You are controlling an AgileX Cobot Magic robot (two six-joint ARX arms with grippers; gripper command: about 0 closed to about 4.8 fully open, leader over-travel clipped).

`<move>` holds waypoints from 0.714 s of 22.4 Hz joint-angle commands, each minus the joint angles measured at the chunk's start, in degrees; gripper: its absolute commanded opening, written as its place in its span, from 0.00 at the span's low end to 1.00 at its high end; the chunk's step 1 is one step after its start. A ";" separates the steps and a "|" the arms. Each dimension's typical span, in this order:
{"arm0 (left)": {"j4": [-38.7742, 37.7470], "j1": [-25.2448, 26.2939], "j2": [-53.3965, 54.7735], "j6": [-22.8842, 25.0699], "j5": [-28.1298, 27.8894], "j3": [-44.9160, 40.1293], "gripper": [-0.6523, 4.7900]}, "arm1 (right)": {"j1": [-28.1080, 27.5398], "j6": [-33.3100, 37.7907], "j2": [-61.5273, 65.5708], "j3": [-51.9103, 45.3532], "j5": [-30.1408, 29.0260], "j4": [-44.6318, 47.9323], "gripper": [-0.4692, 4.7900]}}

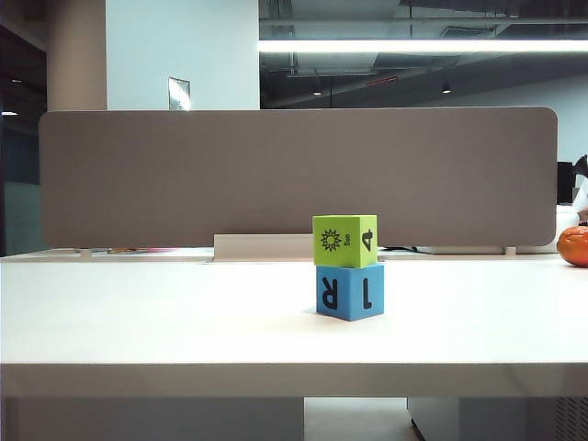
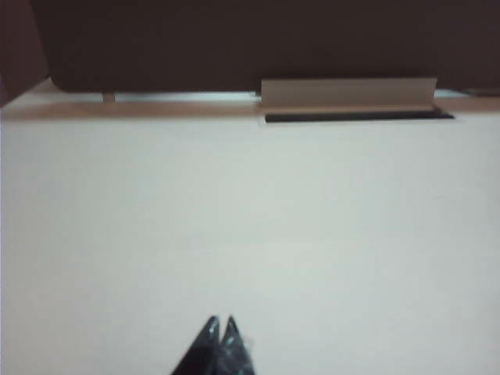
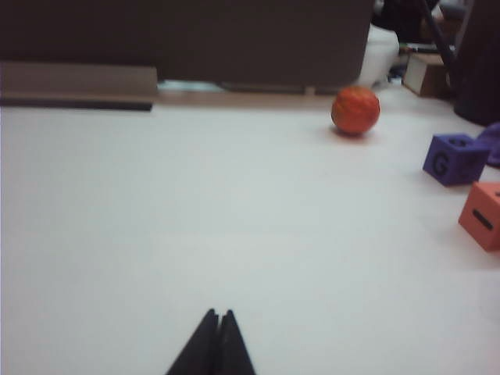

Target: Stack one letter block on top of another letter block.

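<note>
In the exterior view the lime-green letter block (image 1: 344,241), with a sun picture and a "4", rests squarely on top of the sky-blue letter block (image 1: 349,292), marked "R" and "1", near the middle of the white table (image 1: 165,322). Neither arm shows in that view. My left gripper (image 2: 221,321) is shut with nothing in it, over bare table. Likewise my right gripper (image 3: 218,314) is shut and holds nothing. Both wrist views miss the two stacked blocks.
An orange ball (image 3: 355,110) lies at the table's far right, also at the exterior view's right edge as the orange ball (image 1: 574,246). A purple "G" cube (image 3: 455,158) and an orange-red cube (image 3: 483,216) sit near it. A grey divider panel (image 1: 294,175) backs the table.
</note>
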 commanded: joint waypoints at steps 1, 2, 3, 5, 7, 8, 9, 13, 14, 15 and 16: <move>2.51 0.00 0.04 0.44 0.48 0.20 0.11 | 0.07 0.02 -0.04 -0.33 -0.17 1.77 0.09; 2.82 0.00 0.04 0.44 0.48 0.20 0.11 | 0.09 0.02 -0.04 -0.33 -0.24 1.77 0.09; 3.48 0.00 0.04 0.44 0.48 0.17 0.11 | 0.11 0.02 -0.04 -0.33 -0.50 1.77 0.09; 5.66 0.00 0.04 0.44 0.46 0.20 0.11 | 0.13 0.00 -0.04 -0.33 -2.21 1.79 0.09; 8.52 0.00 0.04 0.44 1.22 0.20 0.11 | 0.13 0.00 -0.04 -0.33 -3.34 1.90 0.09; 9.46 0.00 0.04 0.44 2.29 0.20 0.11 | 0.13 0.00 -0.07 -0.33 -4.94 2.71 0.09; 9.73 0.00 0.04 0.44 3.10 0.20 0.11 | 0.13 -0.02 -0.07 -0.33 -6.05 3.98 0.09; 9.57 0.00 0.04 0.46 3.04 0.20 0.11 | 0.11 -0.04 -0.04 -0.33 -6.14 5.07 0.09; 9.57 0.00 0.04 0.44 3.04 0.20 0.11 | 0.11 -0.02 -0.04 -0.33 -6.03 5.05 0.09; 9.55 0.00 0.04 0.44 3.04 0.20 0.11 | 0.11 -0.02 -0.04 -0.33 -5.99 5.05 0.09; 9.55 0.00 0.04 0.44 3.04 0.20 0.11 | 0.11 -0.04 -0.04 -0.33 -5.97 5.07 0.09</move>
